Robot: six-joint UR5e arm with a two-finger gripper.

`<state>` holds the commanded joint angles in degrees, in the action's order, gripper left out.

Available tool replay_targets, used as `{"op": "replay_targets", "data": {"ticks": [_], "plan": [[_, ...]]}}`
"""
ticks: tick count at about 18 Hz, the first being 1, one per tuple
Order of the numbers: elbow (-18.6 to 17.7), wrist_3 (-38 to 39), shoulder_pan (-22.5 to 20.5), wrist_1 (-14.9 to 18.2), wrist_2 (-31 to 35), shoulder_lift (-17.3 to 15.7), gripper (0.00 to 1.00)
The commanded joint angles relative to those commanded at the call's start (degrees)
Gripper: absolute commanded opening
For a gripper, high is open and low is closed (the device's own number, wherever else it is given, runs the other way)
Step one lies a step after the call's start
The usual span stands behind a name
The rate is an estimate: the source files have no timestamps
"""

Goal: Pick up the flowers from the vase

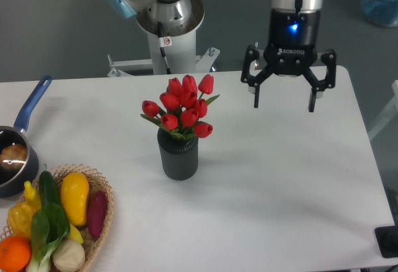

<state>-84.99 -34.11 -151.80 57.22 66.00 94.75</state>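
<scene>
Flowers [182,108]: about nine red tulips, standing in one ribbed dark vase [178,154] at table [280,178] centre. Gripper [285,103], marked "ROBOTIQ", hangs well right of them, two fingers spread wide, holding nothing.

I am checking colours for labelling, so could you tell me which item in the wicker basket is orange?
It is the round orange fruit at the basket's front left edge; its neighbours are yellow, green, purple and whitish.
</scene>
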Motion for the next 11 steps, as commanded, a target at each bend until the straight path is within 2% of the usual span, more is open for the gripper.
{"op": "replay_targets", "data": {"ticks": [2,3,8,11], "plan": [[1.1,2.3,3.0,0.0,3.7,0.1,1.0],[2.2,3.5,6.0,0.1,6.9,1.1,1.0],[3.0,4.1,12.8,0.3,17.3,4.2,1.0],[4.5,10.5,16.7,1.2,23.4,6.6,1.0]]}}
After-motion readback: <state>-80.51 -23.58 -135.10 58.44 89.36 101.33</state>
